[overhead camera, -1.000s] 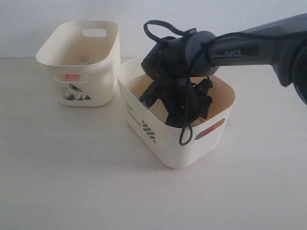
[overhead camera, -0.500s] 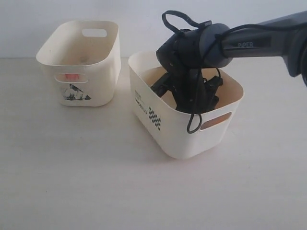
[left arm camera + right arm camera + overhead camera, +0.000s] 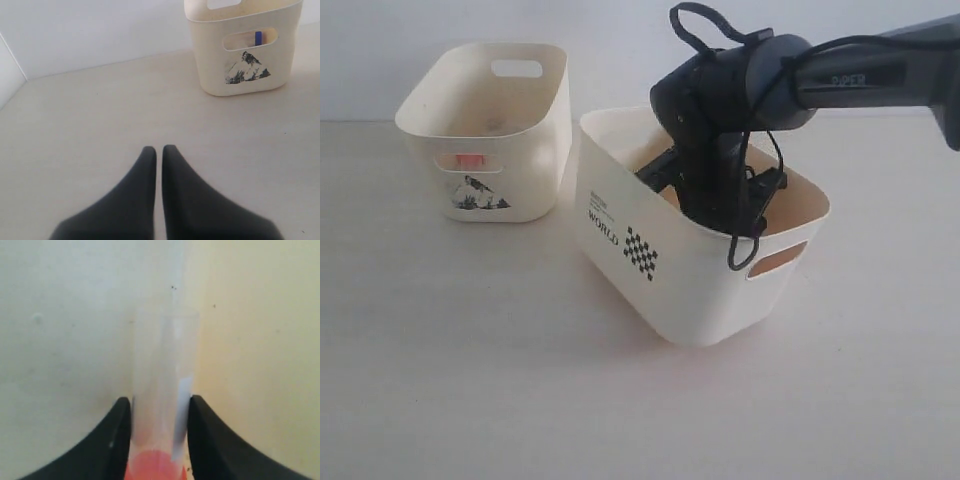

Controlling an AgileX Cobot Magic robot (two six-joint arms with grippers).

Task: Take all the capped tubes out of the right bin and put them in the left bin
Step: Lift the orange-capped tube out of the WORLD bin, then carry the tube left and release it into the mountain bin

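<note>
On tabletop (image 3: 470, 390), right bin (image 3: 660, 290) has shifted (jaws clamp capped tube (image 3: 161, 385)).

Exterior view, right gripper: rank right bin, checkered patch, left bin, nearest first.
1. right bin: encloses the right gripper, which grips a tube inside.
2. checkered patch: that bin's outer front wall, left of the gripper.
3. left bin: separate, far left.

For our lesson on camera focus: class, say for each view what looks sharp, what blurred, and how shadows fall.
Exterior view: even soft light, faint shadow under the right bin. Left wrist view: left bin sharp, left fingers blurred. Right wrist view: capped tube and right fingers soft-edged.
</note>
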